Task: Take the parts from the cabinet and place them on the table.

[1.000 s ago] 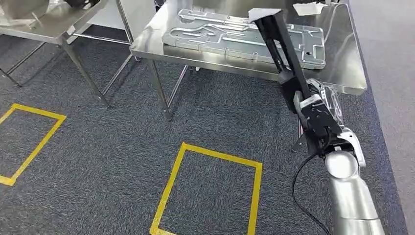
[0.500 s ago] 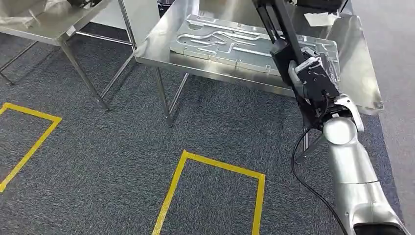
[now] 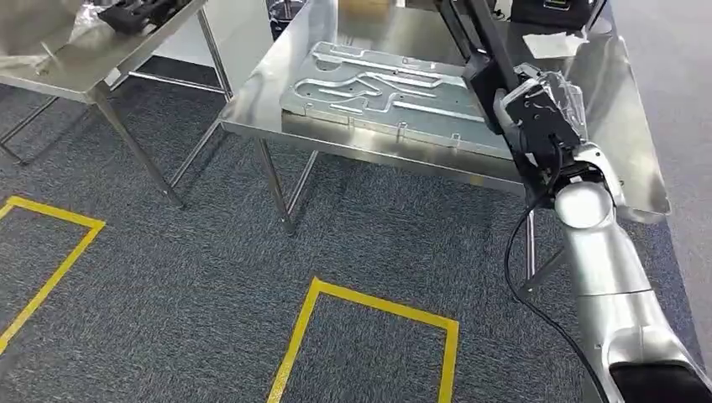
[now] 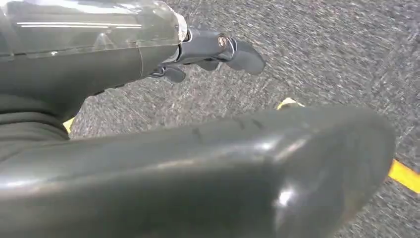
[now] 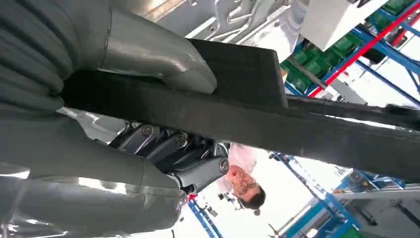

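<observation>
My right hand [image 3: 537,117] grips a long black bar-shaped part [image 3: 480,46] that slants up and away over the steel table [image 3: 625,159]. In the right wrist view the black part [image 5: 277,119] is clamped between the grey thumb [image 5: 148,54] and the dark fingers [image 5: 173,148]. A large flat grey metal plate [image 3: 378,92] with raised channels lies on the table just left of the hand. My left hand [image 4: 163,59] hangs over the grey carpet, fingers apart and holding nothing.
A white sheet [image 3: 554,42] lies at the table's far right. A second steel table [image 3: 75,59] at the left carries dark parts [image 3: 138,13]. Yellow tape rectangles [image 3: 369,311] mark the carpet. A person [image 5: 245,186] and blue racks show in the right wrist view.
The whole view has shifted, so the camera moved and the table now looks nearer. My right arm has risen, carrying the black part higher over the table's right side.
</observation>
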Robot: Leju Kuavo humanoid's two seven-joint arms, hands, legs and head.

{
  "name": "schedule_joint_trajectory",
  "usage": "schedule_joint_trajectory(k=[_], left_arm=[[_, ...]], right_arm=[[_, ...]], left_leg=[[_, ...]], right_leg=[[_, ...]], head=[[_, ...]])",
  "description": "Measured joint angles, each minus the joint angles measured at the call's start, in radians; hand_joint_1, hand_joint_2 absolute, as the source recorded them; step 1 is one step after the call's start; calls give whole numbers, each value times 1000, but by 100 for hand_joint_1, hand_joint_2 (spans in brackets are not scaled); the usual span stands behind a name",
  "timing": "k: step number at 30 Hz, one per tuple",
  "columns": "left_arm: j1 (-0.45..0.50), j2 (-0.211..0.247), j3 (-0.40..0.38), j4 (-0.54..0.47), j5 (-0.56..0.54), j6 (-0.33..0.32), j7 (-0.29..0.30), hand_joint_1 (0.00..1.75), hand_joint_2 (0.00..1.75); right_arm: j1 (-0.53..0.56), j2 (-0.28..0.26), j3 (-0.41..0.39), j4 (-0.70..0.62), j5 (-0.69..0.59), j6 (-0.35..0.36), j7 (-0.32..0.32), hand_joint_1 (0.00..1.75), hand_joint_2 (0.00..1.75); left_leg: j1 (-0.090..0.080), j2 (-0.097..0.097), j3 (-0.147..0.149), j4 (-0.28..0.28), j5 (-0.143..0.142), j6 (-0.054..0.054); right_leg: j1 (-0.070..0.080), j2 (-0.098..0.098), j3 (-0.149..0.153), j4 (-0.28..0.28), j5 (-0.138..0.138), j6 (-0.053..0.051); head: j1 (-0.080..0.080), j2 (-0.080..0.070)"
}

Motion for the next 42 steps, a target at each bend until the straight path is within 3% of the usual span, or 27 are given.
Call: schedule_joint_trajectory(k=[1,2,4,5,6,8,10,11,13,15,17,19,20,21,24,27,29,31,32,33,34,35,38,39,40,41,42], left_arm=[[0,0,0,0,2,1,-1,0,0],[2,0,0,0,5,5,-1,0,0],[4,0,0,0,6,7,-3,0,0],[7,0,0,0,9,9,-3,0,0],[5,0,0,0,12,10,-4,0,0],[4,-2,1,0,14,14,-5,0,0],[3,-5,1,0,16,17,-7,0,0],[2,-5,1,0,18,18,-8,0,0],[0,-5,2,0,23,22,-10,0,0],[2,-7,2,0,24,22,-10,0,0],[4,-10,2,0,25,22,-10,0,0],[3,-10,2,0,24,21,-11,0,0],[4,-15,2,0,24,19,-12,0,0],[3,-14,2,0,24,17,-13,0,0],[2,-14,2,0,22,8,-13,0,0],[-1,-14,2,-1,14,0,-13,0,0],[1,-13,1,-1,11,-5,-13,0,0],[3,-13,0,-1,5,-10,-12,0,0],[5,-12,-1,-1,4,-12,-12,0,0],[6,-10,-2,-1,0,-14,-11,0,0],[7,-9,-3,-1,-2,-15,-11,0,0],[16,-9,-4,0,-5,-16,-10,0,0],[13,-9,-9,0,-10,-23,-8,0,0],[12,-9,-11,0,-11,-23,-8,0,0],[11,-9,-13,0,-16,-27,-8,0,0],[9,-8,-15,0,-17,-29,-8,0,0],[6,-6,-18,0,-18,-29,-8,0,0]], right_arm=[[0,0,1,6,0,0,-3,175,175],[-1,1,2,11,0,0,-4,175,175],[-3,1,3,19,0,0,-6,175,175],[-6,2,4,22,-1,0,-8,175,175],[-13,5,7,26,-2,-1,-12,175,175],[-23,7,11,30,0,-1,-12,175,175],[-35,11,16,33,-1,-2,-13,175,175],[-45,11,17,35,-1,-2,-13,175,175],[-58,12,19,42,-1,-2,-12,175,175],[-58,12,22,51,-1,-2,-11,175,175],[-59,13,25,60,-1,-1,-10,175,175],[-66,13,27,68,0,-2,-10,175,175],[-70,13,29,74,0,-3,-10,175,175],[-77,13,31,79,0,-5,-8,175,175],[-85,13,32,85,-4,-7,-9,175,175],[-90,15,32,92,-44,-1,-15,175,175],[-85,15,31,100,-68,8,-22,175,175],[-73,15,31,108,-76,10,-26,175,175],[-67,15,31,111,-77,11,-28,175,175],[-62,13,29,111,-77,9,-29,175,175],[-57,11,29,111,-76,5,-30,175,175],[-52,10,28,113,-73,0,-30,175,175],[-35,0,21,111,-48,-23,-27,175,175],[-32,-10,18,108,-38,-27,-25,175,175],[-30,-12,16,104,-29,-35,-24,175,175],[-28,-19,12,98,-22,-40,-24,175,175],[-30,-24,10,95,-17,-42,-24,175,175]], left_leg=[[3,2,0,-37,16,-4],[5,3,15,-104,59,-3],[9,5,55,-265,203,-4],[4,11,53,-289,226,0],[1,13,62,-281,198,11],[1,10,63,-288,207,28],[2,7,90,-295,206,45],[2,7,98,-294,203,49],[0,3,107,-294,190,54],[-2,-1,123,-294,174,54],[-3,-5,151,-294,154,53],[-8,-6,181,-295,130,50],[-11,-7,192,-291,121,46],[-11,-11,190,-299,115,38],[-13,-9,204,-283,123,18],[-8,-2,113,-126,120,10],[0,1,27,-16,46,-1],[7,2,-13,-14,0,-10],[9,2,-9,-62,21,-12],[12,1,5,-130,69,-14],[16,-10,20,-208,144,-20],[23,-54,25,-283,252,-24],[14,-33,32,-291,246,7],[12,-26,42,-293,240,16],[13,-24,55,-297,238,23],[13,-20,66,-298,232,31],[11,-18,72,-298,224,36]], right_leg=[[-1,2,15,0,-11,3],[-3,2,31,0,-22,7],[-5,2,57,0,-46,17],[-3,4,68,9,-56,24],[-1,7,66,4,-64,33],[-1,7,74,21,-60,50],[-7,2,72,41,-74,57],[-8,0,46,88,-85,60],[-7,0,-60,243,-140,67],[-6,0,-136,316,-177,67],[-4,0,-135,237,-125,59],[5,-2,-95,70,17,33],[13,-1,-94,30,76,25],[13,0,-88,25,47,23],[9,5,-65,9,51,10],[3,7,-27,-1,33,-3],[2,16,-10,-1,14,-3],[-2,35,16,-1,-6,2],[-5,45,32,-1,-18,7],[-8,54,48,-1,-30,12],[-11,60,62,0,-42,18],[-11,68,62,1,-54,25],[-14,90,72,12,-67,52],[-14,88,77,11,-69,54],[-16,74,73,23,-71,57],[-16,33,53,71,-66,60],[-13,14,11,136,-73,62]], head=[[0,0],[0,0],[0,0],[0,0],[0,0],[0,0],[0,0],[0,0],[0,0],[0,0],[0,0],[0,0],[0,0],[3,0],[4,0],[4,0],[4,0],[4,0],[4,0],[4,0],[4,0],[4,0],[2,0],[4,0],[3,0],[4,0],[4,0]])
